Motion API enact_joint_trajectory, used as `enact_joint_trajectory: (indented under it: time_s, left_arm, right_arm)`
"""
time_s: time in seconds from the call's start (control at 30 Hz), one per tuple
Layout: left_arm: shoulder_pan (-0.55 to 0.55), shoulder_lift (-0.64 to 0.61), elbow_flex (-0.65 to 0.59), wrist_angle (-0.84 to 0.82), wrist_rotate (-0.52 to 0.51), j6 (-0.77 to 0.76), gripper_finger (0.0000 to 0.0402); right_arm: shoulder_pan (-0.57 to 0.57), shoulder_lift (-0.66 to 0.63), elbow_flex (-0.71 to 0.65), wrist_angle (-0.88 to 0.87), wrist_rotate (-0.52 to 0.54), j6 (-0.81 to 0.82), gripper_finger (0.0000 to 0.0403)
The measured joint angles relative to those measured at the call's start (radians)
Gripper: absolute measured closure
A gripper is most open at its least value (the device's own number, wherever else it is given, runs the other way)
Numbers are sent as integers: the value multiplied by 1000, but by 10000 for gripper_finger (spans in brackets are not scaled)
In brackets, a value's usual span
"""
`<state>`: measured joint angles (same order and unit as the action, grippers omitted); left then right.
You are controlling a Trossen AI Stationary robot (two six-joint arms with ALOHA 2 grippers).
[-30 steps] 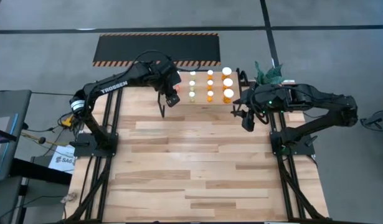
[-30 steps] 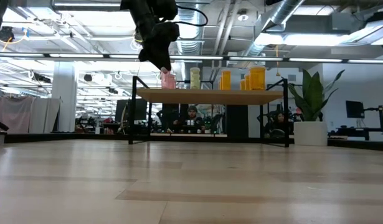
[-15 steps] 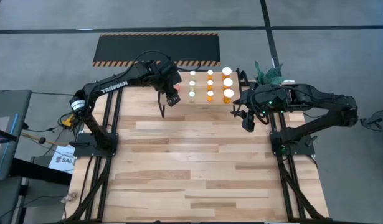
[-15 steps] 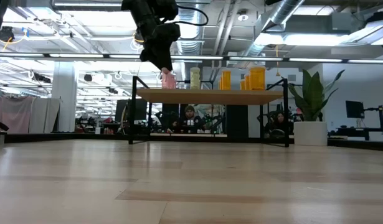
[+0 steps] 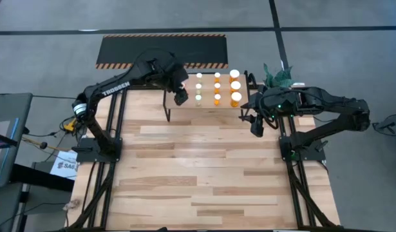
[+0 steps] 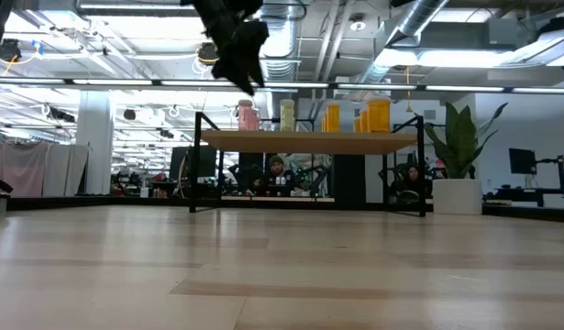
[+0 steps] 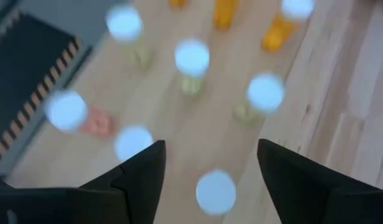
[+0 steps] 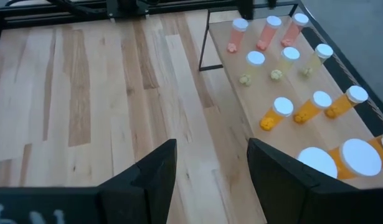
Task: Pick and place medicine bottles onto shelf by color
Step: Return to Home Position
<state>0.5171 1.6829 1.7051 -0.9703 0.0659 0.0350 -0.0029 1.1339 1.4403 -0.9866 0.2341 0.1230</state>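
The shelf (image 5: pixel 208 103) (image 6: pixel 309 142) stands at the table's far edge and carries the medicine bottles in rows: pink (image 8: pixel 268 32), yellow-green (image 8: pixel 286 61), small orange (image 8: pixel 314 106) and larger orange (image 8: pixel 360 158). A pink bottle (image 6: pixel 248 115) stands upright on its base at the shelf's left end. My left gripper (image 6: pixel 243 75) (image 7: pixel 210 146) hangs open just above it, its fingers on either side of a white cap (image 7: pixel 216 191) without touching. My right gripper (image 5: pixel 255 125) (image 8: pixel 211 155) waits open right of the shelf, holding nothing.
A potted plant (image 5: pixel 275 76) (image 6: pixel 460 156) stands beside the shelf's right end. A black mat with striped edges (image 5: pixel 162 48) lies on the floor beyond the table. The plank tabletop (image 5: pixel 204 174) stretches toward the near edge.
My left gripper has opened and let go of the pink bottle, then risen above it. The bottle stays upright on the shelf's left end.
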Motion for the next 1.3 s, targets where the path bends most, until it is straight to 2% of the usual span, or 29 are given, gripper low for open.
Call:
enact_joint_trajectory:
  time_s: [0.17,0.27,0.4,0.5,0.57,0.67,0.83,0.93,1.0,1.13,1.3]
  left_arm:
    - [0,0,146,-20,13,15,151]
    - [0,-10,225,-77,71,34,150]
    - [-3,-85,234,-125,206,51,150]
    - [-17,-170,191,-173,229,50,150]
    - [-34,-255,122,-149,230,25,150]
    - [-76,-418,-38,-4,225,-30,150]
    - [-162,-688,-436,429,179,-132,150]
    - [-200,-822,-671,704,151,-197,150]
    - [-212,-893,-802,826,139,-227,150]
    - [-215,-1018,-994,904,138,-301,150]
    - [-216,-1231,-1144,903,188,-425,150]
  right_arm:
    - [0,-2,0,0,0,7,187]
    - [1,-9,0,0,0,7,187]
    - [1,-53,-3,4,0,4,187]
    - [2,-110,-31,13,0,3,187]
    - [3,-167,-76,66,0,7,187]
    - [3,-268,-185,207,0,17,187]
    - [3,-408,-428,555,-1,51,187]
    - [0,-423,-540,721,-1,52,187]
    - [-8,-410,-583,774,-1,51,187]
    - [-27,-342,-605,782,-1,41,187]
    - [-23,-328,-601,770,-30,100,206]
